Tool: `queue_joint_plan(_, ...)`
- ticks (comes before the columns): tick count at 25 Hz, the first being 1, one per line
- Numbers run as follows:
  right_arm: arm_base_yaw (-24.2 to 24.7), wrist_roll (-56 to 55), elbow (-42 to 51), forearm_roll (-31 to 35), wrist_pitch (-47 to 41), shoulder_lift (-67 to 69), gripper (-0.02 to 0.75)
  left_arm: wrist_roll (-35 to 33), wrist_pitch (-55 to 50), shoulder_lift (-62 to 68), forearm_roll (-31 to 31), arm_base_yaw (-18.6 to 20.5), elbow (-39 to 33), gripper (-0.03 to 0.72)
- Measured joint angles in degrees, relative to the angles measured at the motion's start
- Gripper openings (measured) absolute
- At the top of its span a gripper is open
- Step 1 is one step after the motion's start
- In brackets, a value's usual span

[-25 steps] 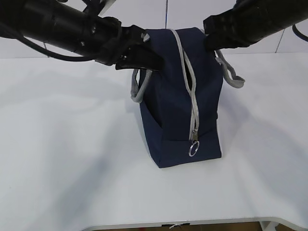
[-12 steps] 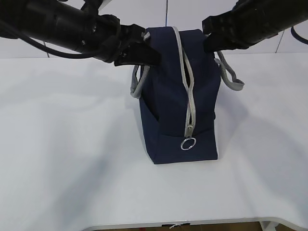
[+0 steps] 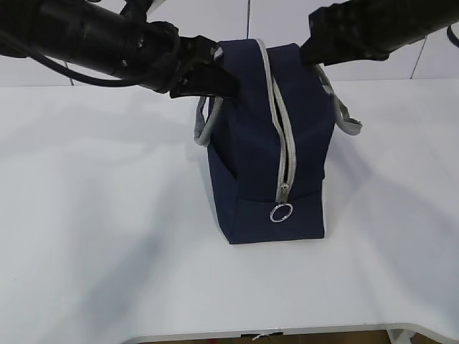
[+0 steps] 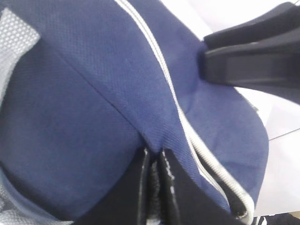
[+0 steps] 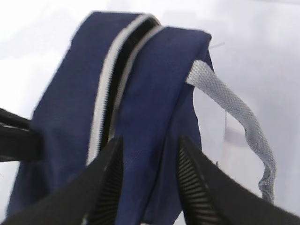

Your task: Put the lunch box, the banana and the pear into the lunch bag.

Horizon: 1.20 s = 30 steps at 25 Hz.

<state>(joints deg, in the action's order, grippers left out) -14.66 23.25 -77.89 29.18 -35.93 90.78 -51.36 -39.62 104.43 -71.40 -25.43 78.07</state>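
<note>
The navy lunch bag [image 3: 251,165] stands upright on the white table, its grey zipper run down to the ring pull [image 3: 281,213] on the near end. My left gripper [image 3: 226,86] is shut on a pinch of the bag's fabric [image 4: 84,93] at its top left edge; the left wrist view shows the left gripper [image 4: 154,152] with the cloth between its tips. My right gripper [image 3: 316,57] is at the top right edge. The right wrist view shows the right gripper [image 5: 150,143] open, its fingers astride the bag's cloth [image 5: 154,84] without pinching it. The lunch box, banana and pear are out of view.
Grey webbing handles hang down both sides: the left handle [image 3: 206,127] and the right handle [image 3: 347,115], also the right handle [image 5: 234,108]. The white table [image 3: 100,215] spreads round the bag, with its front edge near the bottom.
My right gripper has opened and let go of the bag's top right edge. The bag has settled a little, and its ring pull now sits slightly higher. The left gripper keeps its pinch.
</note>
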Motion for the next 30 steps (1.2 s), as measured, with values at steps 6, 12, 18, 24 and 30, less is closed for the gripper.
queue_joint_plan(6, 0.0, 2.1, 0.0, -0.2, -5.0, -5.6, 0.332, 0.0, 0.1, 0.0, 0.0, 0.0, 0.0, -0.002)
queue_joint_plan(12, 0.0, 3.6, 1.7, -0.2, -9.6, -12.3, 0.335, 0.0, 0.2, 0.0, 0.0, 0.0, 0.0, -0.002)
queue_joint_plan(18, 0.0, 7.8, 10.5, 3.4, -9.8, -20.8, 0.335, 0.0, 0.2, 0.0, 0.0, 0.0, 0.0, -0.002)
queue_joint_plan(24, 0.0, 20.8, 23.1, 13.7, -9.8, -27.6, 0.335, 0.0, 0.3, 0.0, 0.0, 0.0, 0.0, -0.002)
queue_joint_plan(30, 0.0, 29.4, 32.1, 20.3, -9.5, -31.3, 0.335, 0.0, 0.3, 0.0, 0.0, 0.0, 0.0, -0.002)
